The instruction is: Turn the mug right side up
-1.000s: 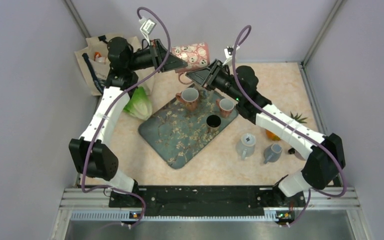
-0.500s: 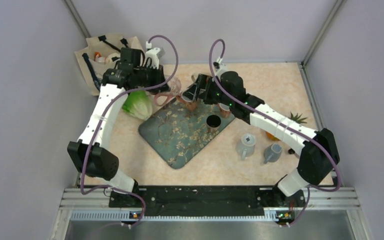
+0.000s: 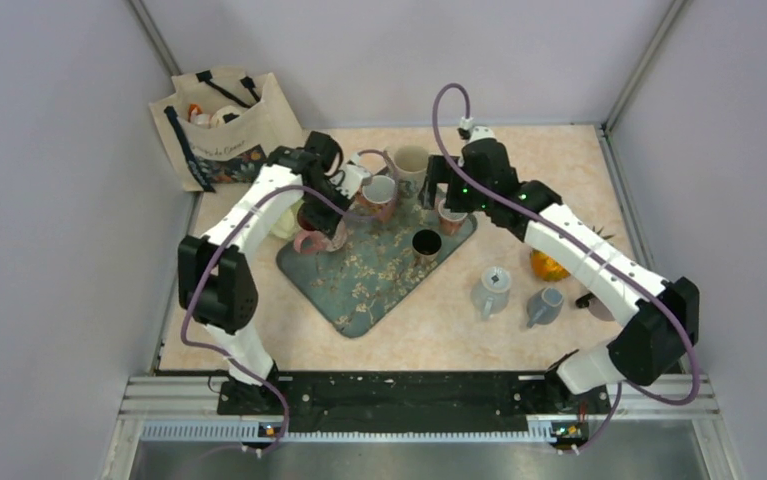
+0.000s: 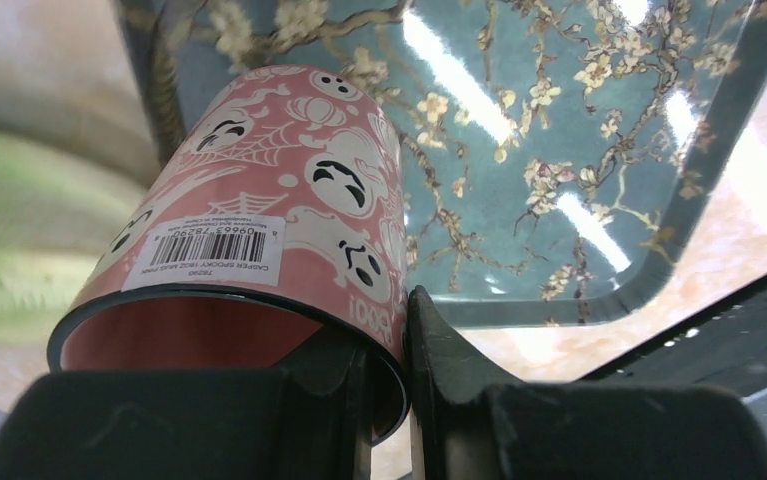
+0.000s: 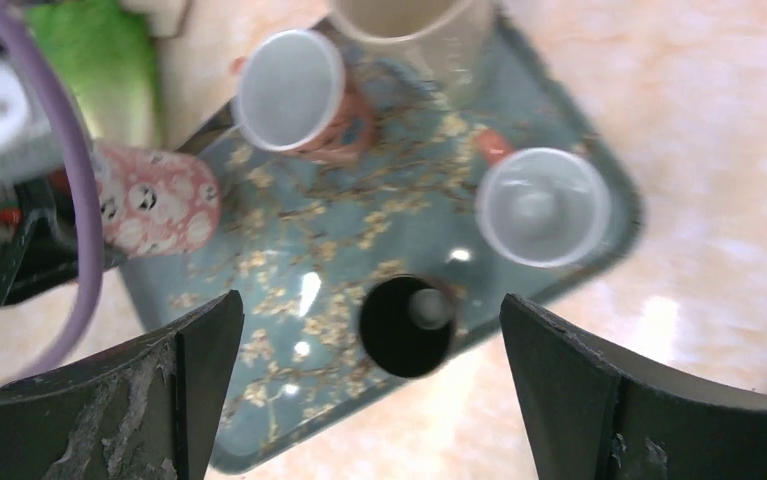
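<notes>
The mug [image 4: 279, 180] is pink with white ghost faces and a barcode label. My left gripper [image 4: 389, 310] is shut on its rim, one finger inside and one outside. It hangs tilted over the left edge of the blue floral tray [image 4: 559, 150], open end toward the gripper and base toward the tray. From above, the mug [image 3: 310, 240] shows under the left gripper [image 3: 325, 216]. My right gripper [image 5: 369, 310] is open and empty above the tray [image 5: 289, 260], with the mug [image 5: 154, 200] off to its left. In the top view the right gripper [image 3: 437, 190] sits near the tray's [image 3: 359, 285] far corner.
On the tray stand a brown mug [image 3: 379, 192], a small brown cup [image 3: 451, 212], a black cup [image 3: 426, 243] and a beige mug [image 3: 409, 163]. Two grey mugs [image 3: 492, 290] stand to the right. A lettuce [image 3: 281, 222] and tote bag [image 3: 224, 135] lie at the left.
The left arm has swung down from high at the back, carrying the mug to the tray's left edge. The right gripper let go of the mug, opened, and now hovers over the tray.
</notes>
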You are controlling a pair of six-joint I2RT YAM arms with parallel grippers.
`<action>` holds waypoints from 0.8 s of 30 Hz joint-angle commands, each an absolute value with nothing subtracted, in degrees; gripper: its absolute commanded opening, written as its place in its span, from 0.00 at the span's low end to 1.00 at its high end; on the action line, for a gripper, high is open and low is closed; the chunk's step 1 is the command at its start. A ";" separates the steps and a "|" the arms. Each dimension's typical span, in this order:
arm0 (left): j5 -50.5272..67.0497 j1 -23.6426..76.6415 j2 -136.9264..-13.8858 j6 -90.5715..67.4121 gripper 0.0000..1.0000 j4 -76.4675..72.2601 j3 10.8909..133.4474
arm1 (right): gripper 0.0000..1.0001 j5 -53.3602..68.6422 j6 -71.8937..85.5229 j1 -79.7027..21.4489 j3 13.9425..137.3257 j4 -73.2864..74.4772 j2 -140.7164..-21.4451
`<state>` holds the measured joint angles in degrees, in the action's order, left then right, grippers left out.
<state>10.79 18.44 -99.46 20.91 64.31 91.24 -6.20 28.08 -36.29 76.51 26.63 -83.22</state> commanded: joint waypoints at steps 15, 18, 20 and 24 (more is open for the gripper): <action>-2.22 28.35 -108.78 30.17 0.26 55.40 93.91 | 0.90 -12.42 29.62 -27.29 67.68 46.35 -72.52; -0.70 28.31 -106.64 30.25 0.45 55.64 95.71 | 0.86 -8.81 30.66 -27.37 64.00 48.72 -70.70; 1.97 28.29 -104.38 30.54 0.53 55.81 96.62 | 0.85 -7.44 31.23 -27.85 62.78 50.11 -69.80; 8.50 28.22 -99.22 30.11 0.64 55.72 97.53 | 0.84 -10.12 33.67 -30.78 62.54 54.34 -69.57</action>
<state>1.61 28.27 -107.20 30.17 57.10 94.11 -9.15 30.68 -28.05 62.28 49.58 -71.94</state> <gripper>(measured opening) 0.610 0.846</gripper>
